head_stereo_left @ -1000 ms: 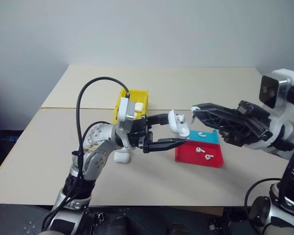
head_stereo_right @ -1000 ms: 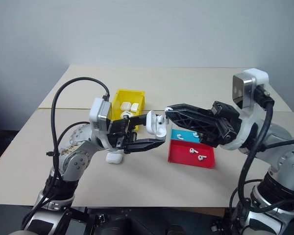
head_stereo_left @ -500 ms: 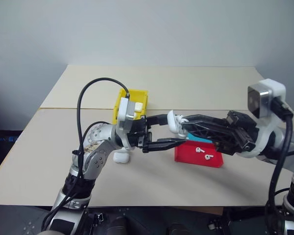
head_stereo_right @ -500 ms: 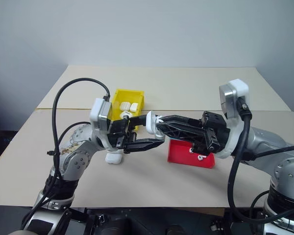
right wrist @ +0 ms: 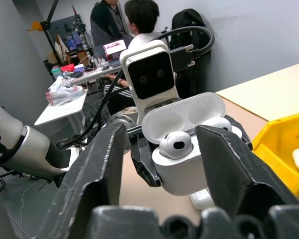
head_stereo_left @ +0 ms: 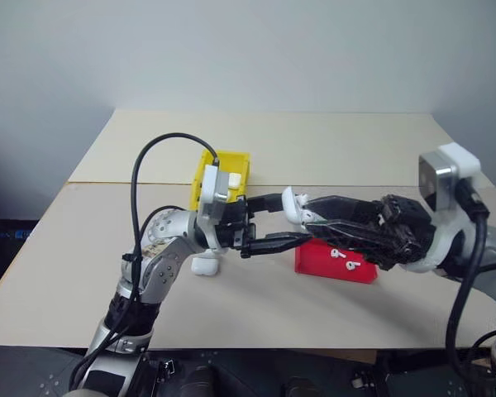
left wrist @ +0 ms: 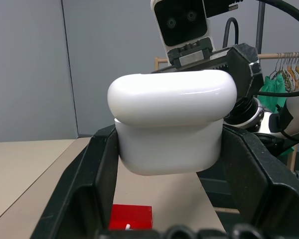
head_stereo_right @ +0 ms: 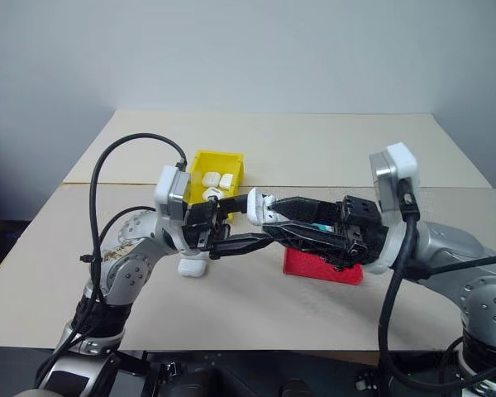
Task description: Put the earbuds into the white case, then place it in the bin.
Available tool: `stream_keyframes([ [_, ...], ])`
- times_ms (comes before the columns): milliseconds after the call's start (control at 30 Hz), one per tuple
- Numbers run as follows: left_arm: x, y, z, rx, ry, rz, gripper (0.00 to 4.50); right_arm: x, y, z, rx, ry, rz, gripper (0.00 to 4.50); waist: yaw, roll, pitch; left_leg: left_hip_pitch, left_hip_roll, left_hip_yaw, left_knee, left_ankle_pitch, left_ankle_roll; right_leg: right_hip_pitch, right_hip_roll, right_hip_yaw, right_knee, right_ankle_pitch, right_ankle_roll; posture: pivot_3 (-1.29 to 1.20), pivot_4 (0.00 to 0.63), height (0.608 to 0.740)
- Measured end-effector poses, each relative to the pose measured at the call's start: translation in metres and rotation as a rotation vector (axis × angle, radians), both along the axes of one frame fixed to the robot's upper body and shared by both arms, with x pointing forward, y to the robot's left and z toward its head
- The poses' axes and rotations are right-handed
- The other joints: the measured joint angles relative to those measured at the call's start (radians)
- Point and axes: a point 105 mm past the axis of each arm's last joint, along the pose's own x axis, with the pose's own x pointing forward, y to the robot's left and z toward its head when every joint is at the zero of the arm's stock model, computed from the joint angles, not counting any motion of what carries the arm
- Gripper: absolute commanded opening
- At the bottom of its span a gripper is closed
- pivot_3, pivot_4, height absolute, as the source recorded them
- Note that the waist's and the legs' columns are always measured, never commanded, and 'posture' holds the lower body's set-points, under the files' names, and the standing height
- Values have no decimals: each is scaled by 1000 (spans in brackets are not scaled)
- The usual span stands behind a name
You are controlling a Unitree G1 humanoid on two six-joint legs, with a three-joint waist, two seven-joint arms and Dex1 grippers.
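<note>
Left fingers point(left wrist: 167, 199) clamp the white case point(left wrist: 172, 122), lid open, between parted right fingers point(right wrist: 162, 169)

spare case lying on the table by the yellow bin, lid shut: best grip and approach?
Take the spare case across its narrow side edges, coming straight down from above. It looks to lie flat with its lid shut on the table, rounded edges all round, so a sideways pinch on the ends would likely slip. The yellow bin stands behind it; front and top are free.
</note>
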Motion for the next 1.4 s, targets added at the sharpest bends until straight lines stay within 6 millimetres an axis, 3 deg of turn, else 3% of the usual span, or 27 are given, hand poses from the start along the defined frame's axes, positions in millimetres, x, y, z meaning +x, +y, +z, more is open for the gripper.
stream_keyframes([
  [267, -1, 0, 0, 3, -2, -6, 2770, -5, -6, -2, -11, 33, 23, 2588, 2, 0, 0, 0, 0, 0, 0, 0, 0, 0, 0, 0, 0, 0, 0, 0, 150, 740],
  [400, 4, 1, -4, 14, 5, 15, 2770, -4, -17, 7, 0, 13, 3, 2588, 4, 0, 0, 0, 0, 0, 0, 0, 0, 0, 0, 0, 0, 0, 0, 0, 150, 740],
  [500, 13, 1, -12, 36, 23, 52, 2770, -3, -21, 22, -13, -53, -6, 2041, 2, 0, 0, 0, 0, 0, 0, 0, 0, 0, 0, 0, 0, 0, 0, 0, 150, 740],
  [700, 22, -3, -20, 57, 41, 53, 2770, 16, -7, 49, -155, -210, -54, 60, -5, 0, 0, 0, 0, 0, 0, 0, 0, -1, 0, 0, 0, 0, 0, 0, 150, 740],
  [867, 29, -10, -23, 72, 23, 54, 2770, 36, 18, 52, -316, -240, -58, 60, -4, 0, 0, -1, 0, 1, 0, -1, 1, -2, 0, 1, -1, 0, 0, 0, 150, 740],
  [1100, 32, -14, -24, 83, -5, 57, 2770, 31, 42, 36, -507, -292, 46, 60, 5, 0, 0, -5, 0, 1, 0, -1, 2, -5, 0, 0, -2, 0, 0, 0, 150, 740],
  [1300, 32, -14, -23, 82, -19, 65, 2770, 33, 45, 15, -653, -338, 65, 60, 7, 0, 0, -5, 0, 1, 1, -1, 2, -5, 0, 0, -1, 0, 0, 0, 150, 740],
  [1400, 33, -12, -27, 88, -10, 80, 2770, 35, 39, 15, -671, -361, 58, 60, 8, 0, 0, -5, 0, 1, 1, -1, 2, -5, 0, 0, -1, 0, 0, 0, 150, 740],
])
